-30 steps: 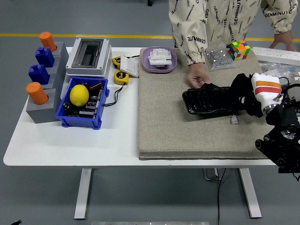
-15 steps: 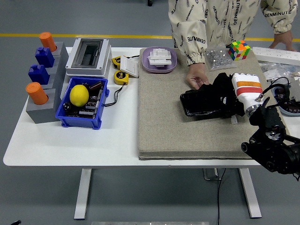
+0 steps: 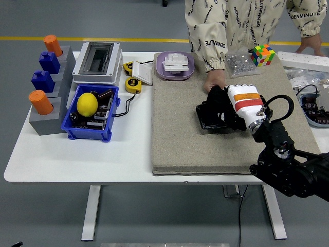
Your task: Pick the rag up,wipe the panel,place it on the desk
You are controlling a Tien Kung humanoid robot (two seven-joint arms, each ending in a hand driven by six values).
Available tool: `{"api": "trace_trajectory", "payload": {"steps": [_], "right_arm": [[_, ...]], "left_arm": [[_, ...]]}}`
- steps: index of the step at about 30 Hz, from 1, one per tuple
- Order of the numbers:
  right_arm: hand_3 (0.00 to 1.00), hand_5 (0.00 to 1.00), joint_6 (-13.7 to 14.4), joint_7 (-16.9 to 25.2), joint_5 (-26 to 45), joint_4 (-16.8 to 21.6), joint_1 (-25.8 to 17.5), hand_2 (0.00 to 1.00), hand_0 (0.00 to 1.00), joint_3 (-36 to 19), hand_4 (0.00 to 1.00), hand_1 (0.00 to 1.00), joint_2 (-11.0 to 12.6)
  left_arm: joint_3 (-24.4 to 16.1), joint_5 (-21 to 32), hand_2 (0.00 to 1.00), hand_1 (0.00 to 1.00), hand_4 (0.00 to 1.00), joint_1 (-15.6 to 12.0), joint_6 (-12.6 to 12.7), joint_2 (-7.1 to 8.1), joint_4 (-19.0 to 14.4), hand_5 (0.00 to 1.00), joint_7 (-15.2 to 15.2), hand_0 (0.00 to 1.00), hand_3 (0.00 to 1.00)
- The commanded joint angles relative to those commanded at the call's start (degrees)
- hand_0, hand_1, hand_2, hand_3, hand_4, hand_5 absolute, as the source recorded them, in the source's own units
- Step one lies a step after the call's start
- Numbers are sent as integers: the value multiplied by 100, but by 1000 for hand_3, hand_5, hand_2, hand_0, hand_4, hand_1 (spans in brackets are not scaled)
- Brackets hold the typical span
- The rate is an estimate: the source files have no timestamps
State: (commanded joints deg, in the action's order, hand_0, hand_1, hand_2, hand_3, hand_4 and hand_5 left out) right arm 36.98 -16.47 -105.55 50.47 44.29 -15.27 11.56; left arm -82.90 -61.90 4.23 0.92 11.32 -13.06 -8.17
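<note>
A black panel (image 3: 207, 117) lies on the grey felt mat (image 3: 175, 134) at mid-right. My right hand (image 3: 224, 106), with a white and orange wrist, presses a black rag (image 3: 218, 98) down on the panel's middle, fingers curled on the rag. Rag and hand are both dark, so their edges are hard to tell apart. A person's hand (image 3: 215, 81) rests at the panel's far edge and steadies it. The left arm is out of view.
A blue bin (image 3: 87, 127) with a lemon (image 3: 87, 104), a grey box (image 3: 96, 62), a yellow tape measure (image 3: 132, 85) and grey blocks with orange and blue pegs (image 3: 43, 100) stand at the left. A purple tray (image 3: 175, 66), a bag of parts (image 3: 239, 63) and a colour cube (image 3: 262, 54) sit at the back.
My right hand has slid left across the panel with the rag, from its right end to over its middle. The panel has shifted slightly left. The person's hand stays put.
</note>
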Motion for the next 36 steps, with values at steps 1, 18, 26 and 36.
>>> {"api": "trace_trajectory", "payload": {"steps": [1, 18, 26, 36], "right_arm": [[463, 36, 0, -2, 1, 37, 4, 441, 296, 23, 956, 414, -3], [462, 36, 0, -52, -7, 672, 52, 442, 295, 484, 956, 415, 45], [463, 36, 0, -54, -7, 751, 80, 442, 296, 634, 957, 415, 37], [463, 36, 0, -53, -8, 681, 76, 442, 295, 615, 958, 415, 31]], "left_arm": [[1, 0, 655, 641, 629, -1, 0, 1, 0, 440, 0, 608, 562], [31, -5, 655, 641, 628, 6, 1, 15, -8, 440, 2, 609, 561], [7, -10, 655, 641, 628, 1, 2, 9, -2, 439, 0, 608, 561], [-7, -9, 655, 641, 628, 0, 1, -1, -1, 440, -1, 609, 562]]}}
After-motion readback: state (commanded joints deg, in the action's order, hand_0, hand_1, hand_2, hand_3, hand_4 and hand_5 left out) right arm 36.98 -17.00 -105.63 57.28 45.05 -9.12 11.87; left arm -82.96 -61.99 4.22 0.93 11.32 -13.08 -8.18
